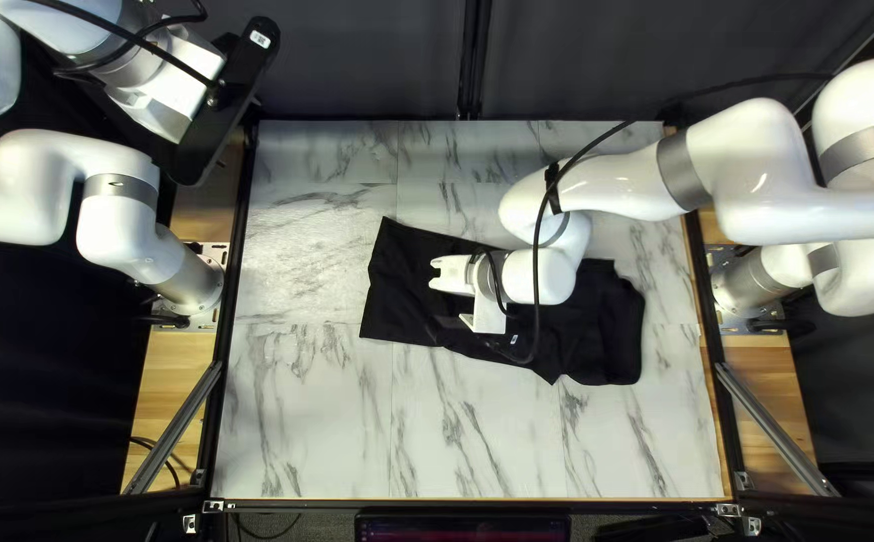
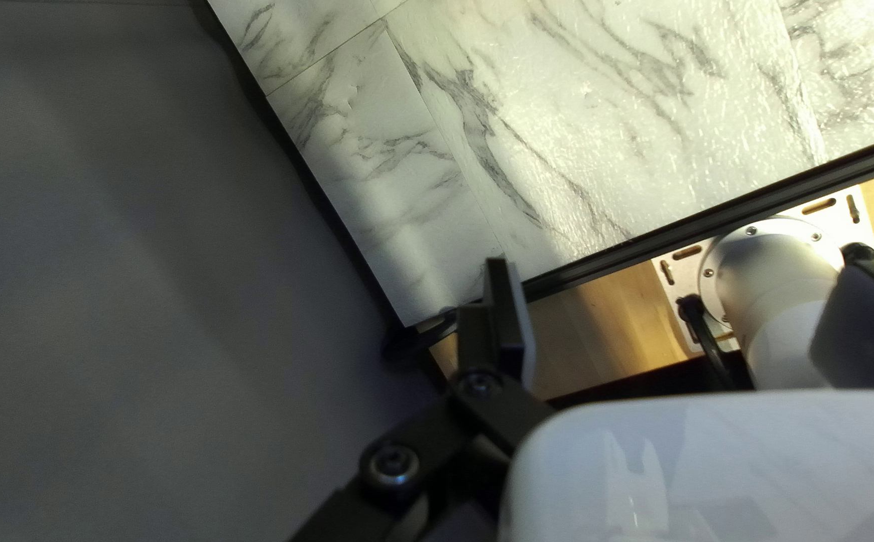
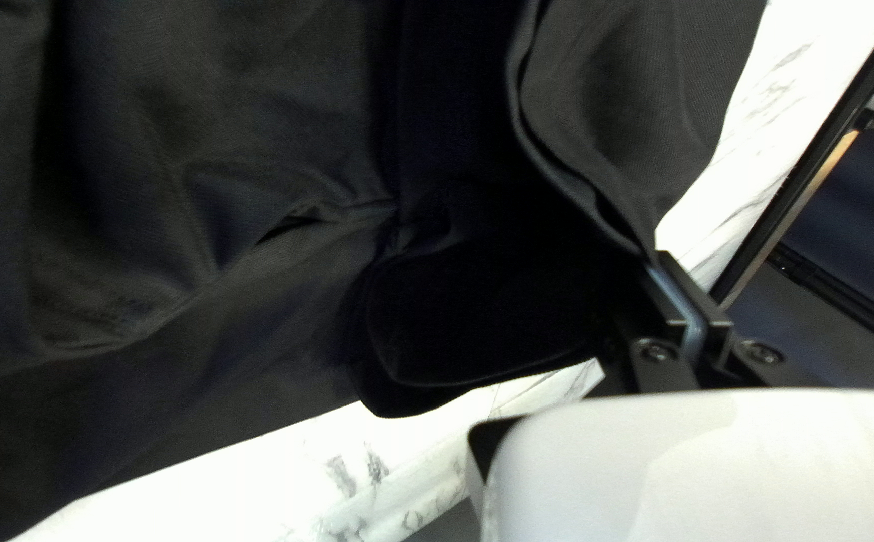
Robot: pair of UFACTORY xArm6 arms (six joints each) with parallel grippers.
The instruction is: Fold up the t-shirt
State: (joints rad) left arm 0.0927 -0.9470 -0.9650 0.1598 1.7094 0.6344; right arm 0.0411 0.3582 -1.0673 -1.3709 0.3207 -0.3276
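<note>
Black t-shirt [image 1: 607, 331] rumpled across the middle of 1 marbled table [image 1: 306, 422], 1 right arm [image 1: 748, 161] and 1 cable [image 1: 537, 231] blocking its view, right gripper [image 1: 454, 273] clenched on its fabric, left gripper [image 1: 164, 108] spread, 1 screen [image 1: 462, 528] below the near edge.

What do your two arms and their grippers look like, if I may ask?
My left arm and right arm are white and rounded, with grey bands around them and black cables running alongside. My left gripper and right gripper have black fingers on black links with round bolt heads.
</note>
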